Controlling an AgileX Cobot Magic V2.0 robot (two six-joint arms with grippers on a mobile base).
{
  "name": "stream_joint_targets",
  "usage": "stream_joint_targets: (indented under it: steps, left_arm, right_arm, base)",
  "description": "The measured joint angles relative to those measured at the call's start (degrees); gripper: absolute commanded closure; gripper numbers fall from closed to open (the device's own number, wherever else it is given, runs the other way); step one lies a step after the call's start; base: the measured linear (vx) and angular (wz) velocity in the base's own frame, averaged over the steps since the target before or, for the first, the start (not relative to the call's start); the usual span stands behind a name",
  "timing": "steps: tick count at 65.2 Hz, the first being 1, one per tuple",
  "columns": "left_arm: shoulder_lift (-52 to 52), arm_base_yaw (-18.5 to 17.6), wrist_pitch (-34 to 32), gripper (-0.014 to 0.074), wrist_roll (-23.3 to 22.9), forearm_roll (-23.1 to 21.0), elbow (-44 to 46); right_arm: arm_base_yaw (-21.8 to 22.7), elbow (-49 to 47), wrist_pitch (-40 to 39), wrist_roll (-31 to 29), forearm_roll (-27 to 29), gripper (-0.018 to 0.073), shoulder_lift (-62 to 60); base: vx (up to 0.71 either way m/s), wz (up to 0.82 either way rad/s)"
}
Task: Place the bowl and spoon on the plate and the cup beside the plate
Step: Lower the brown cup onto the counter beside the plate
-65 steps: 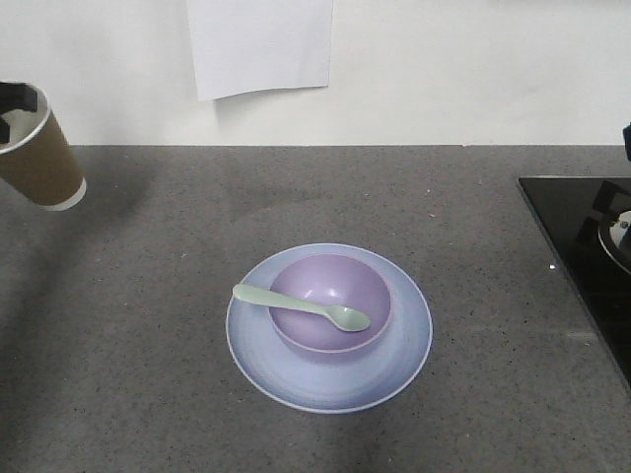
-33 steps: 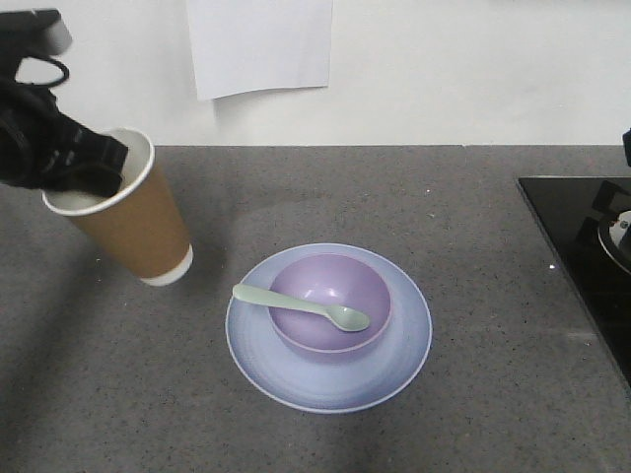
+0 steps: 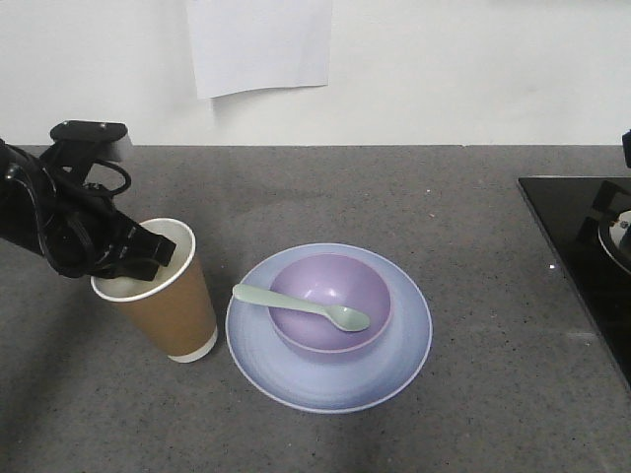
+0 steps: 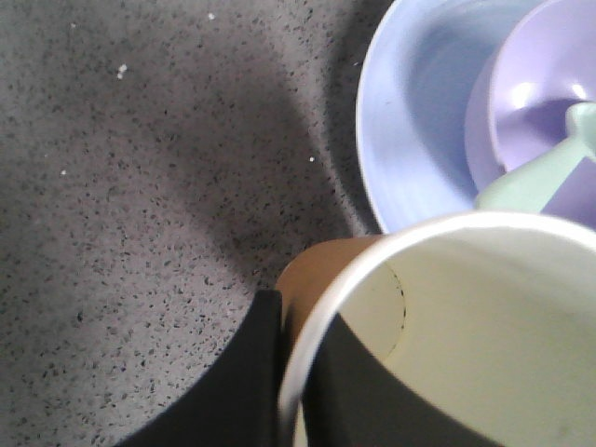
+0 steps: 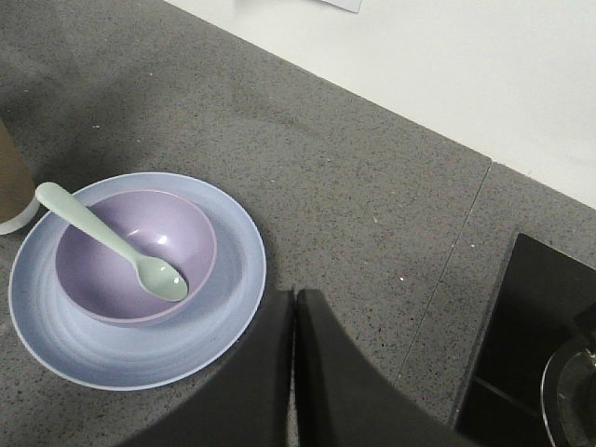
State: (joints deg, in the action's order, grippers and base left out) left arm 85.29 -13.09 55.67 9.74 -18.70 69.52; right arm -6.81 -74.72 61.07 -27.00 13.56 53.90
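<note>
Brown paper marked the cup (image 3: pixel 163 296), which was held tilted just left of the plate (image 3: pixel 404 355) above the grey counter (image 3: pixel 473 217), still being lowered. The left gripper (image 3: pixel 148 258) had its jaws clamped over the cup's rim, one inside and one outside. The bowl (image 3: pixel 330 305) sat on the plate with the spoon (image 3: pixel 301 305) lying across it. Placing the cup looked like the final step; next, those jaws should set it down upright, then part and lift clear without tipping it. The right gripper's (image 5: pixel 294 372) jaws were together, holding nothing.
</note>
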Motion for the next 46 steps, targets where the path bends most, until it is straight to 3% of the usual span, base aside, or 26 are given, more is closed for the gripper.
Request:
stream_joint_targets:
  steps: [33, 46]
  left_arm:
    - [1.26, -0.05, -1.09, 0.0598, 0.0, -0.23, -3.01]
    - [1.26, -0.05, -1.09, 0.0546, 0.0, -0.23, -3.01]
  right_arm:
    - [0.0, 0.0, 0.01, 0.04, 0.0, 0.0564, 0.0]
    - [0.0, 0.0, 0.01, 0.04, 0.0, 0.0564, 0.0]
  base:
    - [0.0, 0.0]
    - [0.0, 0.0]
